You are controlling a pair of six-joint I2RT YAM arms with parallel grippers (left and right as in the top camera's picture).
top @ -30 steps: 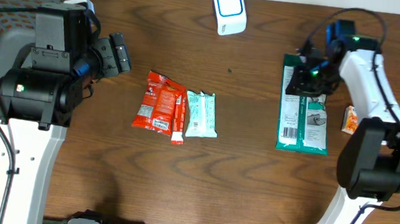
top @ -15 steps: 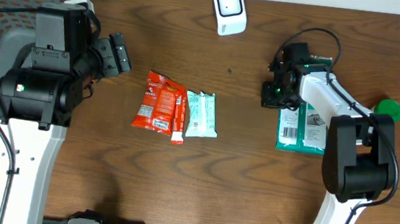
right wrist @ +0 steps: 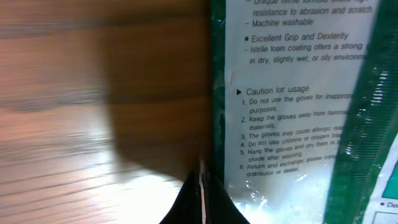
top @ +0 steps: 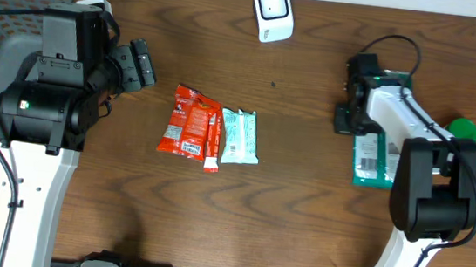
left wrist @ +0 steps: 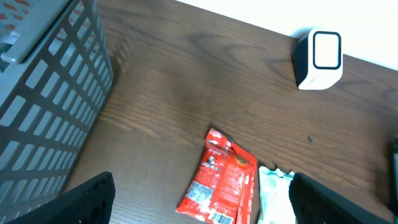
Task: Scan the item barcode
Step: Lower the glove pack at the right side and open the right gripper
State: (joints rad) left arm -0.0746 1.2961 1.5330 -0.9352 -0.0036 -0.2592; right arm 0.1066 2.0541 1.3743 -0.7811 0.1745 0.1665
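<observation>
At the far left a grey mesh basket (left wrist: 43, 99) stood beside the left gripper (top: 142, 63), whose jaws hung wide with nothing between them. Mid-table (top: 301, 210) lay a red snack packet (top: 188, 122) touching a pale teal packet (top: 239, 136), with the white scanner (top: 272, 11) at the far edge. The right gripper (top: 345, 117) was closed tight at the left edge of the green glove packet (top: 374, 157), perhaps pinching it; the blurred wrist view left that unclear.

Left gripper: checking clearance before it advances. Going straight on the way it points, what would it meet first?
Probably the red snack packet, framed by the open left gripper in its wrist view; depth is unclear, so bare table might come first.
</observation>
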